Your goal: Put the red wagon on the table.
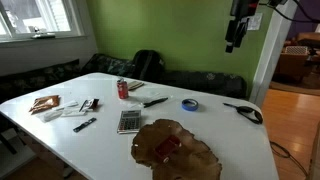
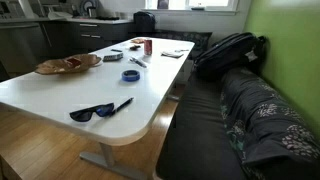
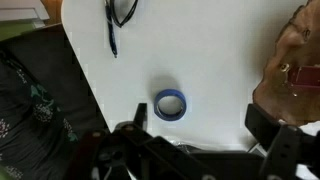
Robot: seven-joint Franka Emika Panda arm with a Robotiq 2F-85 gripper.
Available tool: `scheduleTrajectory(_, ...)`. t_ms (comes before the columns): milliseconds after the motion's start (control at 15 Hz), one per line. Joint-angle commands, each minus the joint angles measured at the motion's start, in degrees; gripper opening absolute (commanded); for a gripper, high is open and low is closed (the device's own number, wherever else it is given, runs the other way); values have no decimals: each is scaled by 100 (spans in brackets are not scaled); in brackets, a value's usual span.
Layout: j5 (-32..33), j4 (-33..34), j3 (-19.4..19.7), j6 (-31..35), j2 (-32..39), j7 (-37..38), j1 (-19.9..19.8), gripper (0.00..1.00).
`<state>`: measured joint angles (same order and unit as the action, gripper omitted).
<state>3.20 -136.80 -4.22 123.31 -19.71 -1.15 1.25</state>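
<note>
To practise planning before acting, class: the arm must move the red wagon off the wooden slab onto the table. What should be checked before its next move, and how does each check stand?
1. Wagon found: the red wagon lies on the wooden slab: ok.
2. Fingers spread, nothing held: ok.
3. Gripper above the wagon: not ok; it hangs high, over the blue tape roll.
4. Bare table beside the slab for setting down: ok.
5. Which way the wagon lies for gripping: cannot tell, too small.
</note>
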Motion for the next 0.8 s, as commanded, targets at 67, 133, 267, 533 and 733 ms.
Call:
scheduleTrajectory(67,20,11,48,-15,3,17,53,100)
scheduleTrajectory(133,20,11,48,-15,3,17,53,100)
scheduleTrajectory(267,-150,-9,61,-97,42,-155,157,100)
scheduleTrajectory(533,-990,-209,34,-252,86,-1027,710,100)
scheduleTrajectory(733,-1653,-342,-59,-269,156,-1581,1166,100)
